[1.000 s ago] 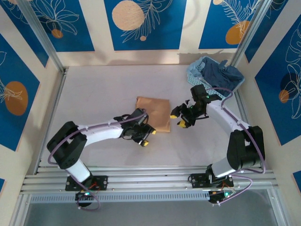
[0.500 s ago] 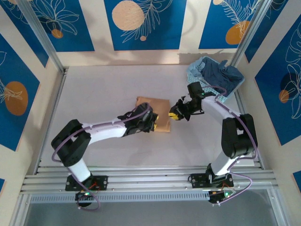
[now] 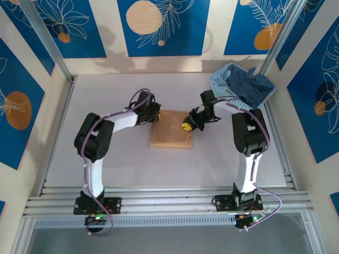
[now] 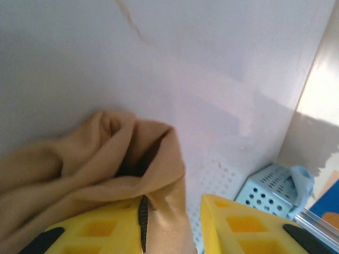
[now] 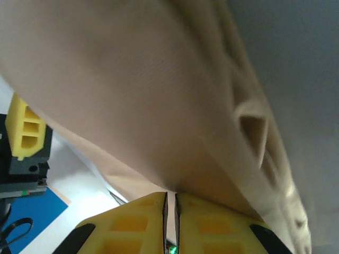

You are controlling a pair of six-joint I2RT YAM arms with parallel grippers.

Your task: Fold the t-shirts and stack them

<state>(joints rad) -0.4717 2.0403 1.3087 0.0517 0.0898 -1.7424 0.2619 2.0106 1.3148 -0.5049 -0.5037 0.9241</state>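
Tan t-shirt (image 3: pixel 170 132): folded into a rough rectangle, plain side up, lying at ctr of bench (image 3: pixel 106 159), well apart from every edge.

Left pincer (image 3: pixel 154 113): at the shirt's far-left corner. Left wrist view: jaws narrow, w/ a bunched fold of tan cloth btwn the yellow fingers (image 4: pixel 100 230). The cloth presses against one finger, w/ a thin sliver of bench showing beside the other. Cloth ahead of the fingers is rumpled into a hollow pucker.

Right pincer (image 3: pixel 186 125): at about the middle of the shirt's right edge, nearer the front than the left pincer. Right wrist view: fingers nearly together, only a hairline slit btwn them, nipping the tan cloth edge. The cloth spreads away over the fingers, w/ one small crease pocket in it.

Both arms reach fwd and inward, so the pincers sit at the shirt's far-left corner and about midway along its right edge.

Dark blue t-shirt (image 3: pixel 246 82): heaped in the light-blue lattice basket (image 3: pixel 218 82) at the far-right corner of the bench, cloth rising above the rim. It lies apart from the tan shirt and both pincers.
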